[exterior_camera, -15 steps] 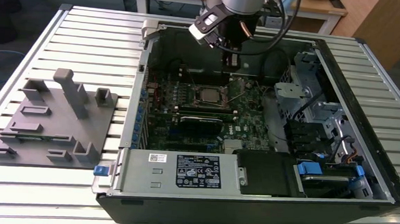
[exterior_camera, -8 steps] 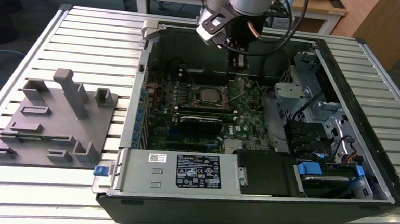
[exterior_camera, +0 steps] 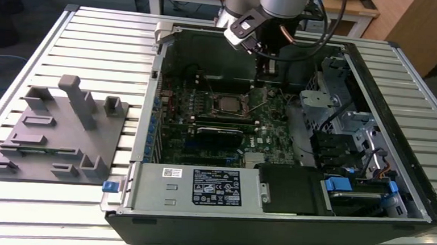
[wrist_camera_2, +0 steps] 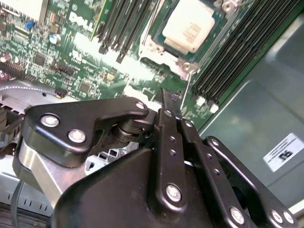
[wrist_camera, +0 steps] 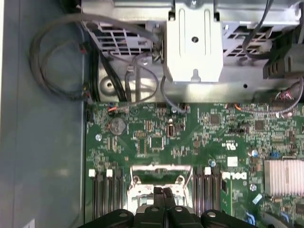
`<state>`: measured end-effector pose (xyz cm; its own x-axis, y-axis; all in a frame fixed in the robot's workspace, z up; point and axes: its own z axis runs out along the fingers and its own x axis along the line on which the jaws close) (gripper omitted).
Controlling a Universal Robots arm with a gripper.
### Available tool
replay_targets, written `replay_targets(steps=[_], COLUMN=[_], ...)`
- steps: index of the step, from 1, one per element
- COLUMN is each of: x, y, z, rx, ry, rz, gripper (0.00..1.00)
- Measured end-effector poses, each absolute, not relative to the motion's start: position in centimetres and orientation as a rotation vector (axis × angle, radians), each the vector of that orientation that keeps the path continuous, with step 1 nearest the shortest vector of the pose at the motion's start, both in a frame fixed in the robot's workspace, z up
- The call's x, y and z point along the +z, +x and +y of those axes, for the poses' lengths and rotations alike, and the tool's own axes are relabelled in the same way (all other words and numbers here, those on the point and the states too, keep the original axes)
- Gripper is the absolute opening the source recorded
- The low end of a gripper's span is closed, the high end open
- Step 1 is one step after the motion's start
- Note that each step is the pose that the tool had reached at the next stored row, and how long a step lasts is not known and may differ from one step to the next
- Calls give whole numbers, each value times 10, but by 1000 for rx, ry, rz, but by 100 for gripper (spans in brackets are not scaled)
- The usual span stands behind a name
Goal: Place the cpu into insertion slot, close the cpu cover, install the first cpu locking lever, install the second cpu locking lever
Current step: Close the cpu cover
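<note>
In the exterior view's open computer case (exterior_camera: 153, 96), the cpu (exterior_camera: 226, 103) lies flat in the insertion slot on the green board. Its dull silver top (wrist_camera_2: 189, 26) shows through the window of the cpu cover (wrist_camera_2: 164, 56), which lies down around it. A thin wire locking lever (wrist_camera_2: 186, 84) runs along the socket's side. My gripper (exterior_camera: 263, 82) hangs just above the board on the exterior view's right of the socket. Its black fingers are pressed together with nothing between them, in both wrist views (wrist_camera_2: 167, 97) (wrist_camera: 162, 191). They point at the slot's silvery rim (wrist_camera: 156, 172).
Long black memory slots (wrist_camera_2: 228, 57) flank the socket. A metal drive cage (wrist_camera: 192, 42) and loose cables (wrist_camera: 57, 61) sit beyond the board. A heatsink (wrist_camera: 284, 175), the power supply (exterior_camera: 199, 187) and a grey fixture block (exterior_camera: 58, 130) on the slatted table are also around.
</note>
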<state>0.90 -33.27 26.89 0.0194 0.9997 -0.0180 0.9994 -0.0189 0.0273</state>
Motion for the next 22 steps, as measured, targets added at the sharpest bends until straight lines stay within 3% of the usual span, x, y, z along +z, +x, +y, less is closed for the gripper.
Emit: replay_targets(steps=[22], x=[266], y=[45], z=[-333], rx=[10], ry=[2220], rz=[2177], gripper=[11])
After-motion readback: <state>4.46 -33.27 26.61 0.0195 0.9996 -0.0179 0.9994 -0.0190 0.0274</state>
